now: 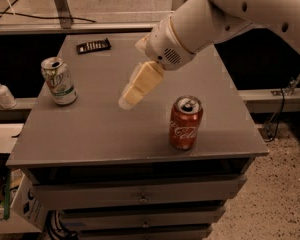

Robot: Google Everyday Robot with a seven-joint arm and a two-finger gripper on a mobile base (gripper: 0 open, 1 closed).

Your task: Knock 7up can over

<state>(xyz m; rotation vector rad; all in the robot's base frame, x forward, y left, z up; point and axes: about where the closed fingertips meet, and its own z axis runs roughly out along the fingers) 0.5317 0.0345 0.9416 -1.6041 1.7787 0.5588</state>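
Note:
The 7up can point(58, 80) stands upright near the left edge of the grey table point(105, 129); it has a whitish body with green markings and a silver top. My gripper point(129, 100) hangs over the middle of the table, pointing down and to the left. It is well to the right of the 7up can and not touching it. A red Coca-Cola can point(184, 122) stands upright to the right of the gripper, near the front edge.
A black remote-like object point(93, 45) lies at the table's back left. A white pump bottle point(1, 92) stands on a lower ledge left of the table. Drawers run below the tabletop. The floor is at the right.

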